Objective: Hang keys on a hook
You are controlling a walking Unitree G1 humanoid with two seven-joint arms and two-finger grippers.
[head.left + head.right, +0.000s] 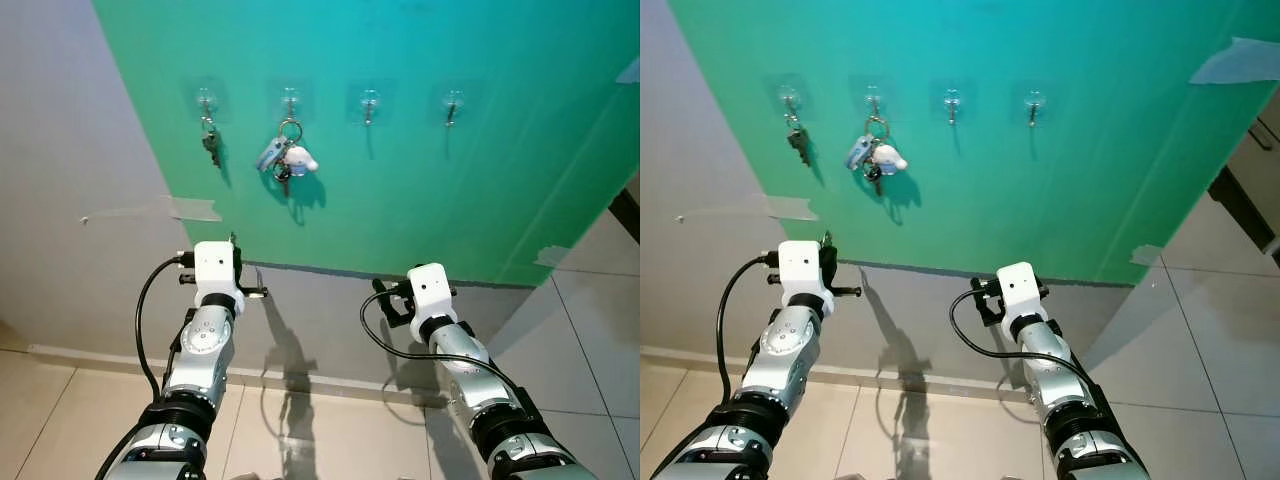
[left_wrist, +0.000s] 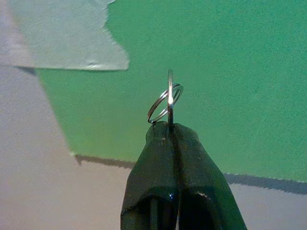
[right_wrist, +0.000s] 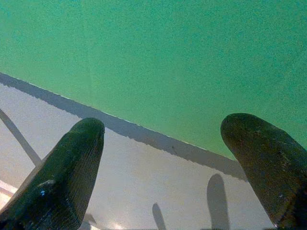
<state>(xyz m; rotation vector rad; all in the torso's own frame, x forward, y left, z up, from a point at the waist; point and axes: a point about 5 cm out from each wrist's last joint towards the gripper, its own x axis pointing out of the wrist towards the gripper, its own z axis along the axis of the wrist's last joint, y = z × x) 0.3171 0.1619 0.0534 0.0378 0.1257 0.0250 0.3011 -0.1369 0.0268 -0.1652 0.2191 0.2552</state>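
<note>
One key ring (image 2: 165, 101) sticks up from the clenched left tool's (image 2: 171, 130) tips.

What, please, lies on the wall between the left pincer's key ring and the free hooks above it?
Bare green sheet, seen in the eye views: left pincer holds the key ring below the free hooks.

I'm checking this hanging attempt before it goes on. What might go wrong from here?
The left hand pinches only the thin edge of the key ring, so it may twist or slip. Two hooks already carry keys; the free hooks sit further to the robot's right, so a long reach could miss. The right hand is open, holding nothing.
</note>
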